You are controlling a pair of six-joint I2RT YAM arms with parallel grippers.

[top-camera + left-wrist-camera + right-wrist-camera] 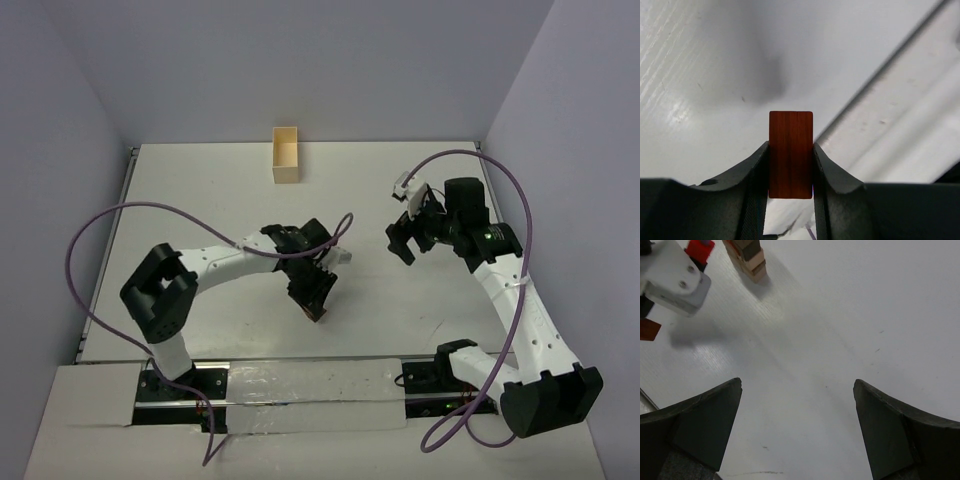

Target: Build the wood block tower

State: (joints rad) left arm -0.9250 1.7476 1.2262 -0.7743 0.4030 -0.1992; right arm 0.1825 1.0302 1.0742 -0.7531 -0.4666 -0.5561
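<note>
Currently you are gripping a reddish-brown block point(791, 155) in the left hand point(315, 300), mid-frame above the counter point(700, 75); the right hand point(797, 387) is gaping empty. Upper left in the right wrist view, a short stack point(747, 257) is awaiting more blocks.

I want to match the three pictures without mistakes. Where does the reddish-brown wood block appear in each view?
Top external: the reddish-brown block is at the tip of the left end effector, slightly below the picture's centre.
Left wrist: at the centre, upright, clamped between the two fingers.
Right wrist: only a reddish-brown corner at the left edge, probably the same block.
Shared landmark: the white table is in all three.
</note>
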